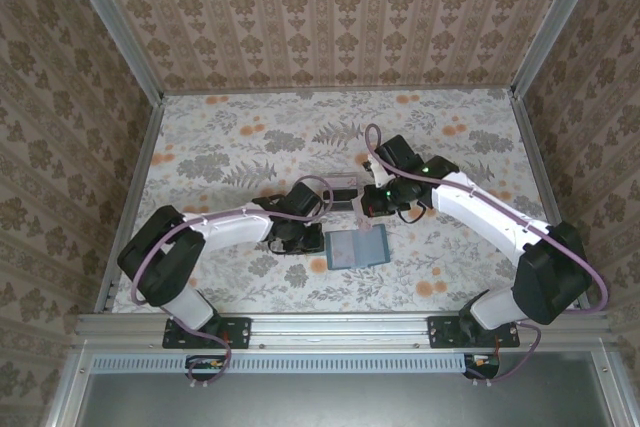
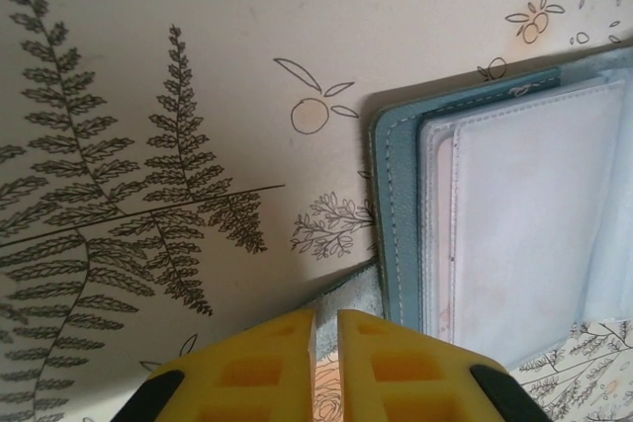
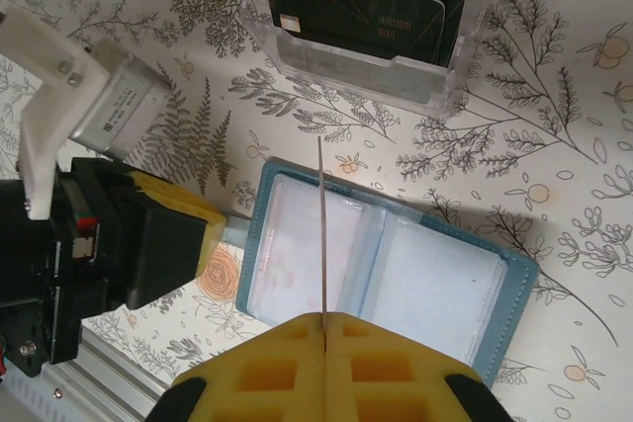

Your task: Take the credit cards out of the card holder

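One credit card (image 3: 321, 229) was clear of the card holder (image 3: 396, 284) at this moment, standing edge-on above the open pockets, with the right hand (image 3: 324, 323) fully closed on its upper end. The card holder lay spread open on the bench (image 3: 554, 175), between the two arms and just near of the clear tray (image 3: 450, 96). In that tray two dark cards (image 3: 366, 17) stood on their long edges (one bore a chip, so we took them for ones already removed).

The left hand (image 2: 326, 318) sat low at the holder's left side, its jaws part open. From the right wrist view its yellow tip met the small side tab (image 3: 229, 231), so we judged it was there to keep the holder from lifting.

We placed the task past its middle: two cards stowed, and a third out of its pocket but not yet set down. What was left seemed to be carrying the held card to the tray. We also needed to check the cloudy pockets, where a faint pinkish tint showed in the left one, though we could not tell whether it was another card.
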Controlling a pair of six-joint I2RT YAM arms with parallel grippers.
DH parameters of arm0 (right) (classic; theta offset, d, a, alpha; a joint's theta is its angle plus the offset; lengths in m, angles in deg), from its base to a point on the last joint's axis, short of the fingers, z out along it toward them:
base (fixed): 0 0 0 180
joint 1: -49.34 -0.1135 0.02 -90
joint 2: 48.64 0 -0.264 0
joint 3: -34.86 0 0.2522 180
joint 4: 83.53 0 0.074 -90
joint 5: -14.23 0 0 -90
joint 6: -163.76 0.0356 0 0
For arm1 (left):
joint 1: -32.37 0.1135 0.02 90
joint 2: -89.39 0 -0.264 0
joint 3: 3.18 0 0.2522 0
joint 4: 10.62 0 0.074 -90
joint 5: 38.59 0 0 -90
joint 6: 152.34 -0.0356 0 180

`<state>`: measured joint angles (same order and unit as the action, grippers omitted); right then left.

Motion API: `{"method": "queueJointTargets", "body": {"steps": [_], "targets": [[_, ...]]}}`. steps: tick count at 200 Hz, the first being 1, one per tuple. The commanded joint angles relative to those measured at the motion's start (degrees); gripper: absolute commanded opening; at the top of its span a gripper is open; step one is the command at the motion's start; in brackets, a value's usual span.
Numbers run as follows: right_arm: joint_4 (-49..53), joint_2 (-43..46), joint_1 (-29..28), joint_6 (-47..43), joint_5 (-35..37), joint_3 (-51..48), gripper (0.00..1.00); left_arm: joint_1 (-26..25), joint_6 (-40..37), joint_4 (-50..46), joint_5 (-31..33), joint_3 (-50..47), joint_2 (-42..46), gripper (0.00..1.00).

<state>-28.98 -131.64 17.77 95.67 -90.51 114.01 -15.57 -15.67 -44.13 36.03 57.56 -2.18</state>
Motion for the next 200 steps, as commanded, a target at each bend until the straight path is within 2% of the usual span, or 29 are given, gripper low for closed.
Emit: {"method": "queueJointTargets", "body": {"steps": [1,43,69,99,121,170,200], "targets": [[2.7,-1.1,-0.2,-2.9,2.6,2.5,0.06,-0.1,-0.9,0.2,-1.3,-0.6,-1.2,0.15],[0.8,-2.1,-0.2,-11.5,4.1,4.6,0.06,0.3,-1.7,-2.0,0.0,-1.5,-0.3,0.14],[0.8,-2.9,-1.4,-26.6,3.8,6.1,0.07,0.8,-2.2,-3.3,0.8,-2.3,1.1,0.14],[1.2,-4.5,-1.7,-42.9,5.5,8.3,0.02,1.9,-2.5,-3.7,1.4,-3.4,3.2,0.14],[1.9,-6.6,-1.7,-51.6,6.9,10.6,0.00,2.4,-2.8,-3.7,1.4,-3.7,3.8,0.14],[7.2,-15.3,-1.3,-65.5,8.4,19.6,0.00,2.6,-3.3,-3.4,1.5,-2.0,4.7,0.17],[12.1,-21.9,-1.0,-71.0,9.2,27.2,0.00,3.1,-2.5,-3.6,2.2,-1.6,6.4,0.18]]}}
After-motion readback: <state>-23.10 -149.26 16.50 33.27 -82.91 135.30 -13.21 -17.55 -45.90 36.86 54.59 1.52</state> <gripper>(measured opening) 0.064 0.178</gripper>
